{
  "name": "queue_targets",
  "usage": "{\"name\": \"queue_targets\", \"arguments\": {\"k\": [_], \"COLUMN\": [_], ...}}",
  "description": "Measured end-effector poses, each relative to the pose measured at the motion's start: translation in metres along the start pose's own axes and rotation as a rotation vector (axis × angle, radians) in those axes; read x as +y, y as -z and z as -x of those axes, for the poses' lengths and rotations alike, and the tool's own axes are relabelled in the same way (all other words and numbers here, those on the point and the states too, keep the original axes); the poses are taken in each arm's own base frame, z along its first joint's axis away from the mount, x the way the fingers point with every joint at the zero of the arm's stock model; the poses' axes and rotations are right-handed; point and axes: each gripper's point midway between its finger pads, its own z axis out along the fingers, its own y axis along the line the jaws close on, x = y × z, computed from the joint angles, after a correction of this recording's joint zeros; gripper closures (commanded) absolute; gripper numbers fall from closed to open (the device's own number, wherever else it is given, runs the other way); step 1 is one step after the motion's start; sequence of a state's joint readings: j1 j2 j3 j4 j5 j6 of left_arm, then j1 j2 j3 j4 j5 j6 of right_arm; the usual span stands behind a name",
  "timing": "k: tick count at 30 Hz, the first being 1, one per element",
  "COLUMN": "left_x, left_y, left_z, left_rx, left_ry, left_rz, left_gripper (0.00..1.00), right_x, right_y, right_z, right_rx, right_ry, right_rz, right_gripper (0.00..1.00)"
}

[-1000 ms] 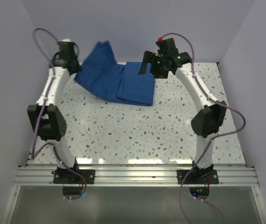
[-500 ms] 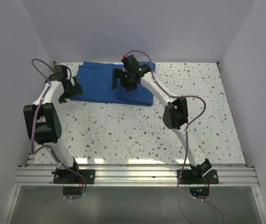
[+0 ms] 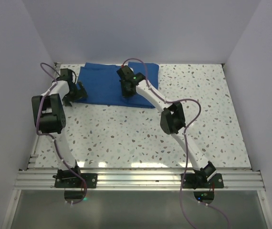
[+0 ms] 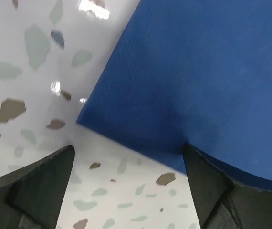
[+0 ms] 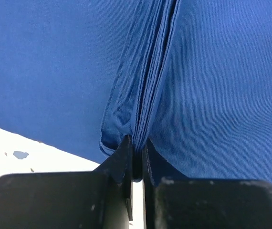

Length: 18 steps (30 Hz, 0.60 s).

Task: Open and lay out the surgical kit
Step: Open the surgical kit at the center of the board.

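The blue cloth wrap [image 3: 100, 83], hoisted at its left end a second ago, now lies flat at the far side of the table [image 3: 126, 133]. The left gripper [image 3: 76, 95] has dropped low, jaws spread wide with the wrap's corner between them. The right gripper [image 3: 126, 91] has swung in, its jaws pinching a bunched fold at the wrap's near edge.
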<state>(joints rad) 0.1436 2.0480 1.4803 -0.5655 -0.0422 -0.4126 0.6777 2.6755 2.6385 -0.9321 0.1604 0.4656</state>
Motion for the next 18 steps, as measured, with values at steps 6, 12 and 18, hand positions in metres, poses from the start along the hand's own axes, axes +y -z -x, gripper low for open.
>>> {"name": "queue_targets", "arguments": {"k": [6,12,18], "left_x": [-0.003,-0.002,-0.001], "left_y": [-0.016,-0.017,-0.017], "left_z": [0.028,0.031,0.03], "left_rx": [-0.033,-0.031,-0.028], "left_ry": [0.0,0.005,0.015], "left_rz": [0.035,0.054,0.057], "left_gripper": [0.12,0.26,0.3], "right_x": [-0.01,-0.115,-0.31], "right_y": [0.008,0.075,0.184], "right_z": [0.004,0.018,0.01], "right_rx": [-0.004,-0.017,-0.117], "right_ry": [-0.008,-0.118,-0.401], "right_rz": [-0.027,-0.196,-0.484], "right_gripper": [1.0,1.0,0.61]}}
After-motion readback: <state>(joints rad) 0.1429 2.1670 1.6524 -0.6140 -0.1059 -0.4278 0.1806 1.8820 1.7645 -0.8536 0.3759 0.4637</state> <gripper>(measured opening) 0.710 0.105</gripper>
